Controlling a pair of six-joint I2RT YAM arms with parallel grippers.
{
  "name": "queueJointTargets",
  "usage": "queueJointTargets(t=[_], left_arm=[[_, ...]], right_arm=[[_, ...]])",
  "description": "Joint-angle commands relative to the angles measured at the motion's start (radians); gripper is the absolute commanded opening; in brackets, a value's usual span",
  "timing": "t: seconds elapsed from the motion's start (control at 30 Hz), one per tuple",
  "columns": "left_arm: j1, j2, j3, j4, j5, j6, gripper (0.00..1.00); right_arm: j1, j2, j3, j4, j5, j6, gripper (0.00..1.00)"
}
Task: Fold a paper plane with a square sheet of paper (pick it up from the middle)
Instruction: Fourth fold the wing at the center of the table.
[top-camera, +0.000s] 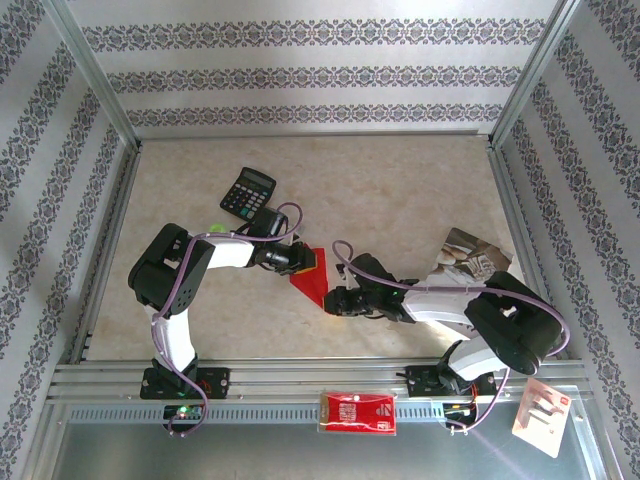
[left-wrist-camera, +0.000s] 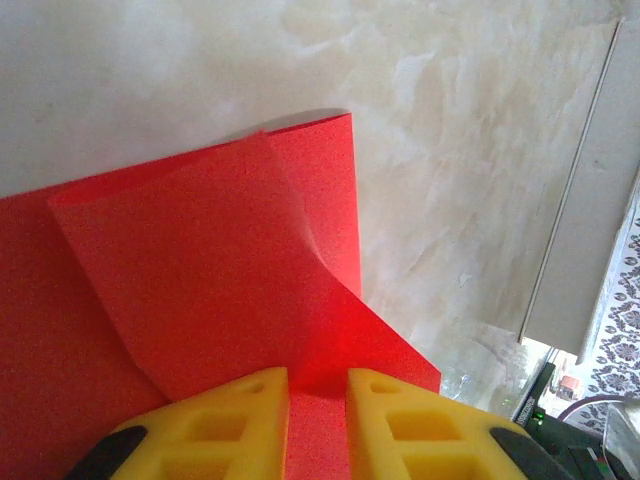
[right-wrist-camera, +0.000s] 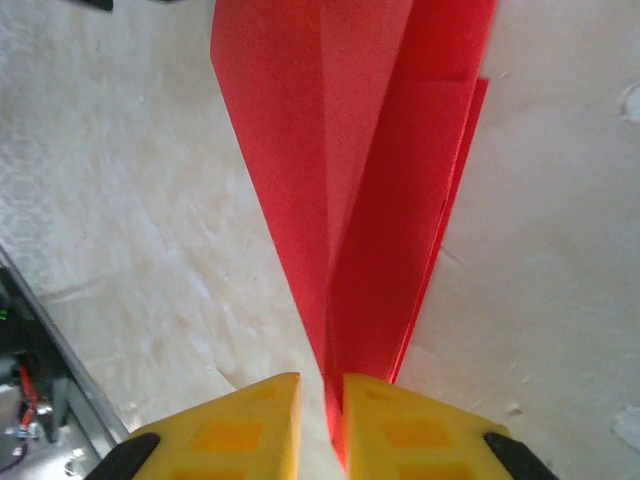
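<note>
The bright red square sheet of paper is folded into a long pointed paper plane (top-camera: 312, 282) lying at the table's middle. My left gripper (top-camera: 300, 260) rests on its wide end. In the left wrist view the yellow fingers (left-wrist-camera: 230, 420) stand a narrow gap apart, with flat red paper (left-wrist-camera: 220, 270) under and between them and a folded flap curling up ahead. My right gripper (top-camera: 335, 298) is at the pointed end. In the right wrist view the plane's tip (right-wrist-camera: 380, 200) runs into the gap of the right gripper (right-wrist-camera: 322, 380), against the right finger, with bare table showing beside it.
A black calculator (top-camera: 247, 192) lies behind the left arm. A grey printed booklet (top-camera: 472, 262) sits at the right, behind the right arm. A red-and-white packet (top-camera: 357, 412) and a white card (top-camera: 542, 415) lie on the front rail. Metal frame posts and patterned walls enclose the table.
</note>
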Motion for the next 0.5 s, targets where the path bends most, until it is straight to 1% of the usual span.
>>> queueJointTargets(t=[0.0,0.33,0.47], left_arm=[[0.014,0.052,-0.011,-0.063,-0.06,0.036,0.21],[0.014,0.049,-0.01,-0.062,-0.056,0.033,0.21],[0.016,0.048,-0.01,-0.064,-0.057,0.034,0.21]], right_arm=[[0.026,-0.02,0.04,-0.106,0.083,-0.065,0.19],[0.066,-0.014,0.067,-0.174,0.157,-0.104,0.19],[0.066,-0.011,0.075,-0.171,0.154,-0.108,0.16]])
